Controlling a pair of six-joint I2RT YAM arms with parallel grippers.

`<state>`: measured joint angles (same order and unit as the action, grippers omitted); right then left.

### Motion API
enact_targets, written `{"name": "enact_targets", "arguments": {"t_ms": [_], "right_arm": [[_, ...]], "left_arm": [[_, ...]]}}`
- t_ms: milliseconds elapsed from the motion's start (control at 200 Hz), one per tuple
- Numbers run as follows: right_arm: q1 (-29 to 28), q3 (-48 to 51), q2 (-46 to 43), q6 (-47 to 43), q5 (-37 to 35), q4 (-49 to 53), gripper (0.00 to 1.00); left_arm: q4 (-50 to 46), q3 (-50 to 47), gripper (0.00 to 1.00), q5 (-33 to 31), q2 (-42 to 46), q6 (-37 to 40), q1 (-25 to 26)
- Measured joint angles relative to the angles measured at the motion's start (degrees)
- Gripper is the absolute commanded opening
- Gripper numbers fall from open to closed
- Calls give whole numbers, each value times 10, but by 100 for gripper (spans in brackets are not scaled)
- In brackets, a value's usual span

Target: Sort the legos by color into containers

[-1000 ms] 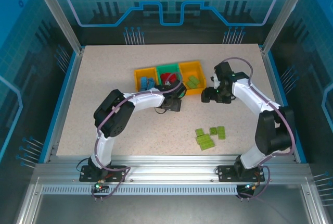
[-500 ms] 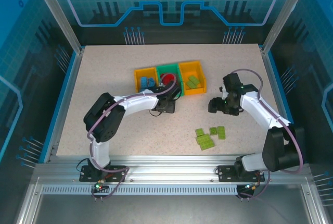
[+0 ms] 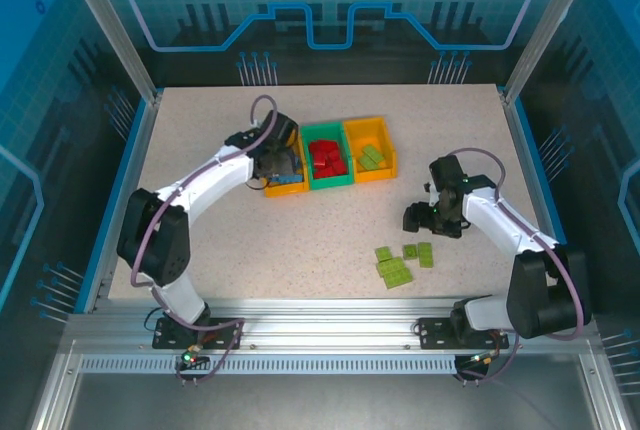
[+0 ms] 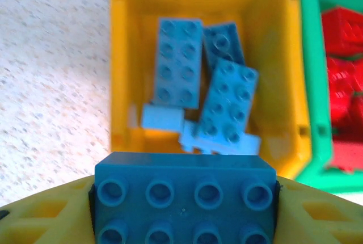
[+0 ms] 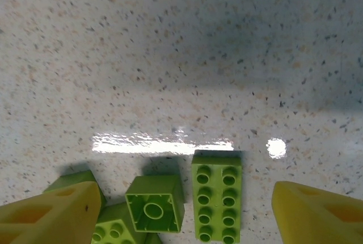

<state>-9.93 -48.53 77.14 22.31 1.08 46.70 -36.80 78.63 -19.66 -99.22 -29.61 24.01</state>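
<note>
Blue lego (image 4: 184,198), pinched in left jaws above the left yellow bin (image 4: 119,57), may bounce out if released off-centre. Right jaws gape empty.

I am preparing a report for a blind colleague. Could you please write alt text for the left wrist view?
The left gripper holds a blue brick between its yellow fingers, over an orange-yellow bin that contains several blue bricks. At the right edge stands a green bin with red bricks; the speckled table lies to the left.
</note>
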Motion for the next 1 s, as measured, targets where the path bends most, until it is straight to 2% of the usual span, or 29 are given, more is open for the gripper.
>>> {"name": "enact_targets", "arguments": {"t_ms": [225, 410, 600, 795, 1000], "right_arm": [[0, 12, 0, 8, 5, 2, 80], [-7, 22, -2, 13, 20, 4, 76], [-49, 49, -5, 29, 25, 3, 72], [-90, 56, -4, 38, 22, 3, 71], [-108, 56, 17, 43, 4, 3, 64]], "left_arm": [[-12, 89, 66, 6, -80, 17, -18], [-33, 107, 80, 9, -107, 11, -31], [-41, 107, 98, 15, -108, -6, -36], [-36, 78, 99, 32, -85, -20, -36], [-28, 31, 99, 41, -18, -31, -31]]}}
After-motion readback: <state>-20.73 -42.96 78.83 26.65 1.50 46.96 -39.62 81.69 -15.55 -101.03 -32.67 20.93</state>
